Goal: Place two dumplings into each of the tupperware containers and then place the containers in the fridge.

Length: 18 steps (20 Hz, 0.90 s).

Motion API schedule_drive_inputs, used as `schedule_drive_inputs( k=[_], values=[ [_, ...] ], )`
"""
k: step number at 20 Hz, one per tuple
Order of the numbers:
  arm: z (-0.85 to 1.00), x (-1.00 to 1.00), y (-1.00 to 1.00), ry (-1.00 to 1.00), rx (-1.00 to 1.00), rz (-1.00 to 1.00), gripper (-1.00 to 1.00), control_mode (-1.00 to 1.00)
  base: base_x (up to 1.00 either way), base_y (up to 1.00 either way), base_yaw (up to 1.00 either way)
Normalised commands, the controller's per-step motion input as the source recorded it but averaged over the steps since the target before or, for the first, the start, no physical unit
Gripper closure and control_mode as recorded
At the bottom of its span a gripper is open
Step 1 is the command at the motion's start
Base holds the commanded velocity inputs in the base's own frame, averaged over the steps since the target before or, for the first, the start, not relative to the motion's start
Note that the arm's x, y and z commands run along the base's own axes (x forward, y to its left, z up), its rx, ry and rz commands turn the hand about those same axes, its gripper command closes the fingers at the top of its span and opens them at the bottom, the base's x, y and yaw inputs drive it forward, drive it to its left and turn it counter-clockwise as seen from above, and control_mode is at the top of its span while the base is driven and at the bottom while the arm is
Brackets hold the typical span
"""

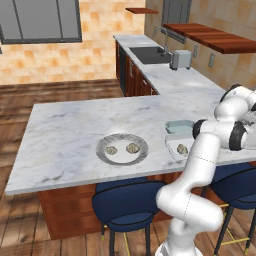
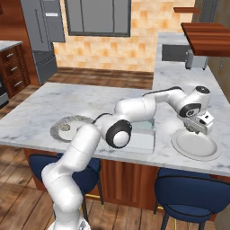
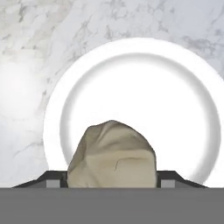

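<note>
We see gripper point(image 2: 198, 127) clenched on dumpling point(image 3: 113, 155), held above white plate point(image 3: 192, 83) on marble counter point(image 1: 70, 125). Two more dumplings point(image 1: 122, 149) on grey plate point(image 1: 102, 152); fourth at 9 o'clock in clear tub point(image 1: 172, 147).

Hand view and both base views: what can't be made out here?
- Hand view: the dumpling between the gripper tips hides its own underside, so contact with the white plate is unclear.
- Right base view: the arm covers much of the tupperware containers; contents hidden.
- Left base view: the forearm cuts off the see-through container.
</note>
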Motion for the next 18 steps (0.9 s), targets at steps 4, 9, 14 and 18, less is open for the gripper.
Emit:
schedule_drive_inputs(
  k=[4,9,14,18],
  values=[
    [0.24,-0.39,0.99,0.08,0.00,0.18,1.00,-1.00,0.00,0.00,0.00],
    [0.09,-0.30,1.00,0.17,0.00,0.18,1.00,-1.00,0.00,0.00,0.00],
    [-0.02,-0.37,1.00,0.09,0.00,0.21,1.00,-1.00,0.00,0.00,0.00],
    [-0.01,-0.09,0.93,0.01,0.04,0.26,1.00,-1.00,0.00,0.00,0.00]
  ],
)
